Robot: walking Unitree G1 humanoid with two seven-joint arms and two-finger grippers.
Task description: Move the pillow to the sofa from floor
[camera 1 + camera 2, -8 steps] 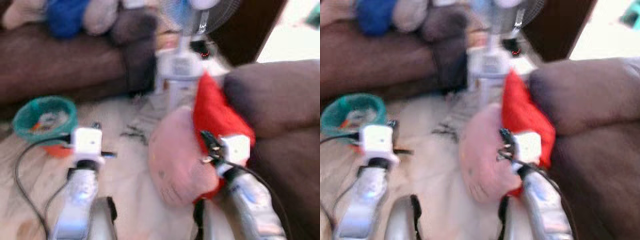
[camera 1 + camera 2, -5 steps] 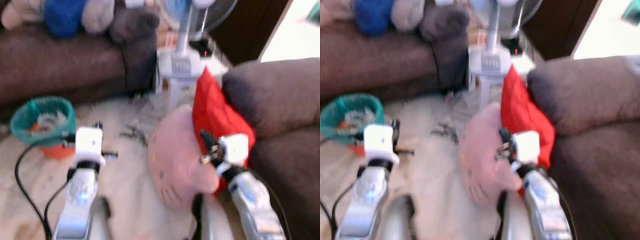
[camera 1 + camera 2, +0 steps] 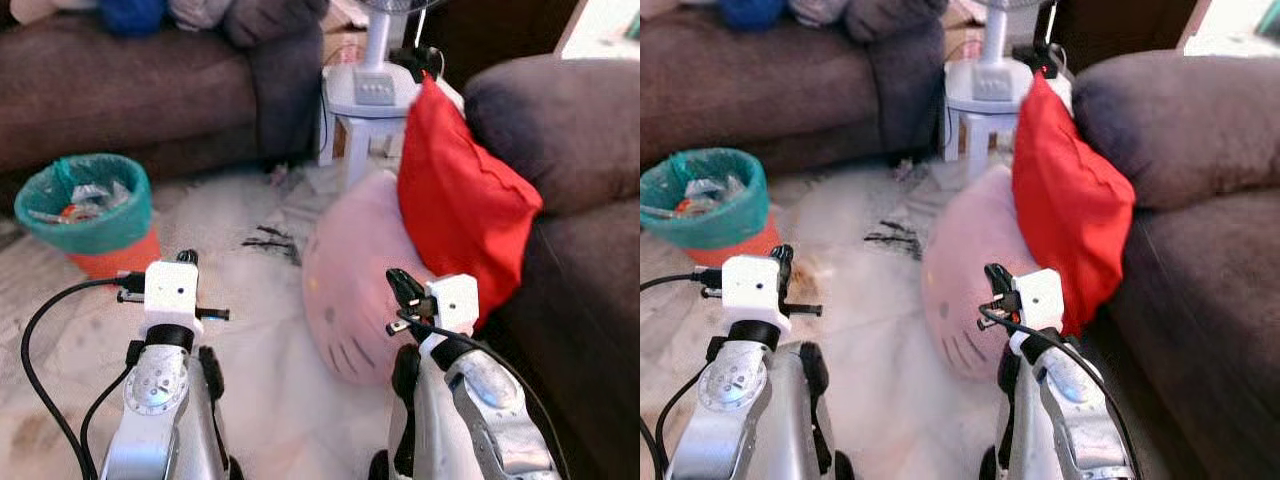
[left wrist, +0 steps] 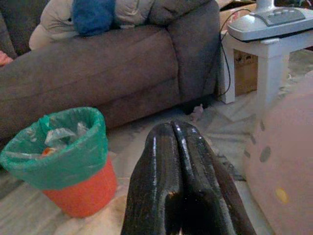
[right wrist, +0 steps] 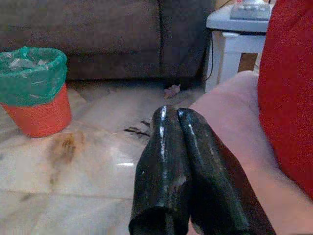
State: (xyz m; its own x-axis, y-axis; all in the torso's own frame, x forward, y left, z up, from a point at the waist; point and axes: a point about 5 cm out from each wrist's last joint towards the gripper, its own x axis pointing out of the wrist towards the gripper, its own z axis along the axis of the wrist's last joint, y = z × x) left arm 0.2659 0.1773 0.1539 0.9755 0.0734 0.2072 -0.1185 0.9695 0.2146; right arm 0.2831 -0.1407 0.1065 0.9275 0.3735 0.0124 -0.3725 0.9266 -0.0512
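Down on the pale marble floor (image 3: 270, 400), ahead and to your right, you have two pillows stacked against the brown sofa (image 3: 580, 200). You see the round pink pillow (image 3: 355, 300), with a cat face drawn on it, standing on edge on the floor, and the red pillow (image 3: 462, 215) propped upright behind it, its back pressed to the sofa's front and arm. The two touch along the pink one's right side.

Your right hand (image 5: 181, 147) is raised just in front of the pink pillow, close beside its lower right edge; its two black fingers (image 5: 164, 161) are pressed together with nothing between them. Whether they touch the pillow you cannot tell. Your left hand (image 4: 176, 161) hangs over bare floor well to the left of the pillows, fingers likewise pressed flat together and holding nothing.

Beyond the pillows you have a white fan base (image 3: 372, 90) on its small white stand. A second brown sofa (image 3: 120, 90) runs along the far left, with cushions and a blue item (image 4: 93, 14) piled on its seat. An orange waste bin (image 3: 95, 215) lined with a green bag stands on the floor in front of that sofa, left of your left arm. A dark scribble-like mark (image 3: 268, 243) lies on the floor between the bin and the pink pillow.
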